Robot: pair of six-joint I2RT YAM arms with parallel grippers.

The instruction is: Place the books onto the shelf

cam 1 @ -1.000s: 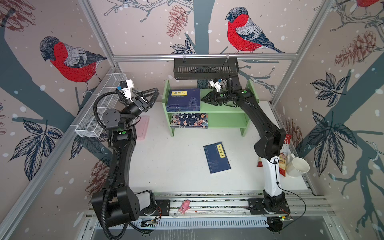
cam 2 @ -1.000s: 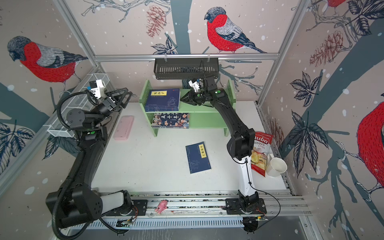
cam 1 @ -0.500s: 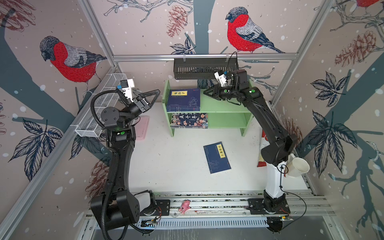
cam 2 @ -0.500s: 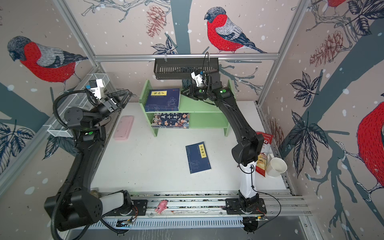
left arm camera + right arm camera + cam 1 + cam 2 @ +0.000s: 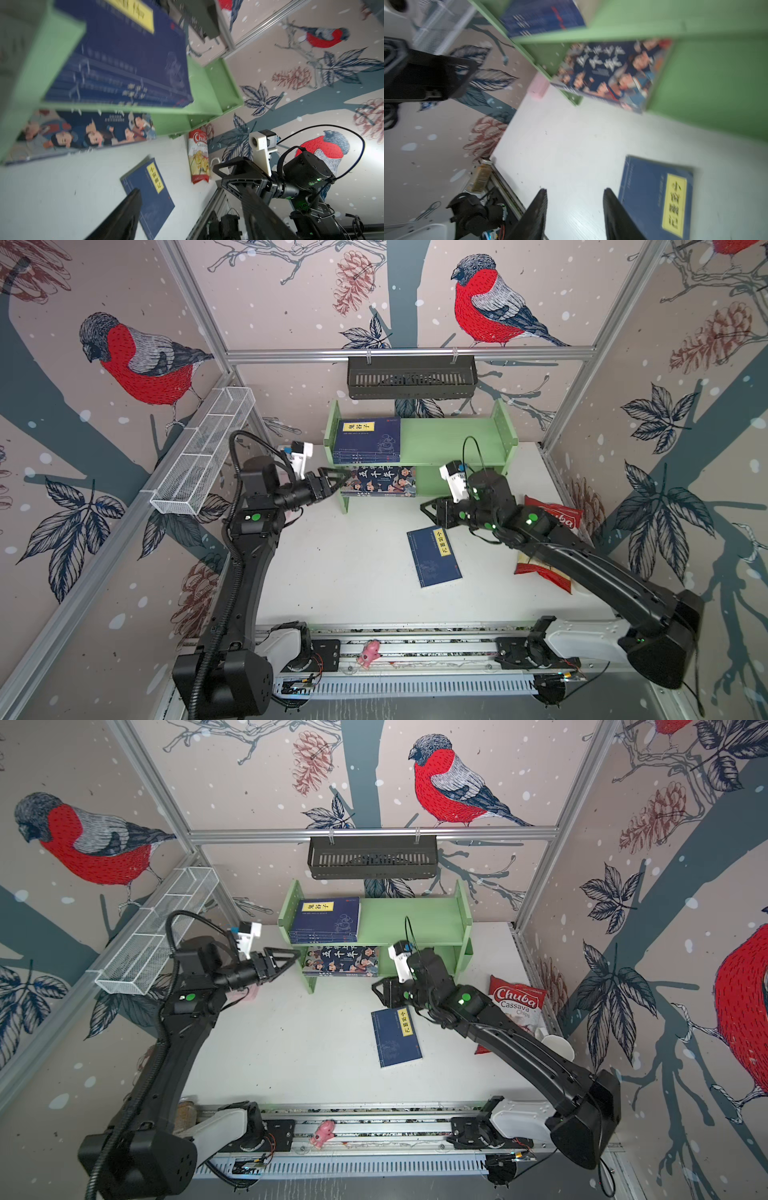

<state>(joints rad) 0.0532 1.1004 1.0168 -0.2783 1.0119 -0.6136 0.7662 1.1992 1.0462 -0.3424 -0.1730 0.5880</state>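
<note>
**Ana:** What is on the left?

**Me:** The white wire tray (image 5: 199, 456) is on the left wall. My left gripper (image 5: 343, 482) hangs in the air just beside the left end of the green shelf (image 5: 457, 435). Its jaws are wide apart and nothing is in them.

**Ana:** Where are the books?

**Me:** A pile of dark blue books (image 5: 368, 439) lies flat on the top board, pushed to the left end. The top one has a yellow label. The cartoon book (image 5: 380, 481) lies flat on the bottom board, right under the pile. A black basket (image 5: 411, 377) hangs on the back rail above the shelf.

**Ana:** Are any books off the shelf?

**Me:** Yes, one. The loose blue book (image 5: 434, 556) lies flat on the white table (image 5: 353, 572), in front of the shelf and apart from it. Its yellow label faces up.

**Ana:** And your right gripper?

**Me:** My right gripper (image 5: 428, 510) is near the far edge of that book. Its jaws are partly open. My wrist view shows only table between them, so it holds nothing.

**Ana:** What is far right?

**Me:** A red chip bag (image 5: 515, 1002) and a white cup (image 5: 559, 1046), by the right wall.
</note>
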